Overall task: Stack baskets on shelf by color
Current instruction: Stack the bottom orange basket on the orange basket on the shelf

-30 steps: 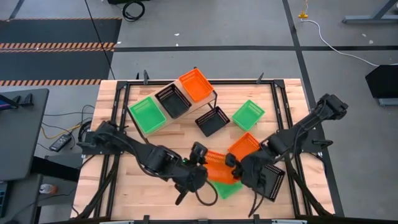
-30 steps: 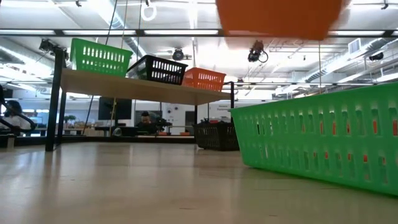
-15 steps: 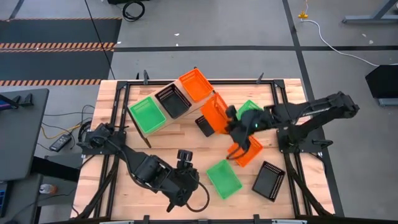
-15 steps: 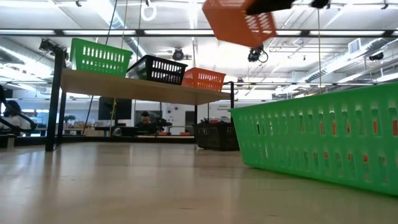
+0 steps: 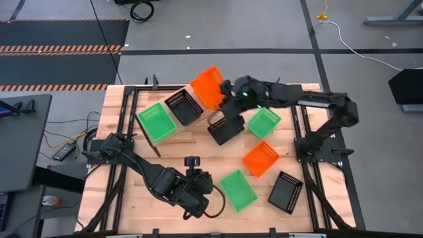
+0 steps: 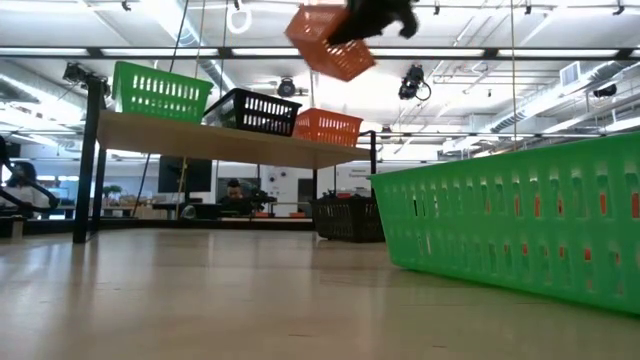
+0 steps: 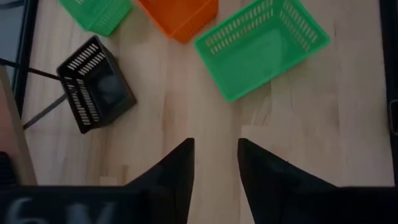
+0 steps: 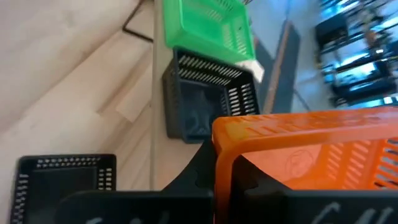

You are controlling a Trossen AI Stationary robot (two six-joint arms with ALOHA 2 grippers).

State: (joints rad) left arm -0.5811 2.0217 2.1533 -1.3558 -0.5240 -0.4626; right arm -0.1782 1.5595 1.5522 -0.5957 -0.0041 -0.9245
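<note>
The shelf [image 5: 173,129] holds three baskets; the right gripper [image 5: 230,96] clasps a second orange basket [image 5: 213,90] over it — five wait; the left gripper [image 7: 215,163], parted, grasps nothing.

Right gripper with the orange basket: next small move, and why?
Probably lower and level it. The right gripper holds an orange basket tilted in the air above the orange basket already on the shelf, so nesting it there looks next.

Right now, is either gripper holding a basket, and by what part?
The right gripper holds an orange basket by its rim, above the shelf. The left gripper holds nothing.
</note>
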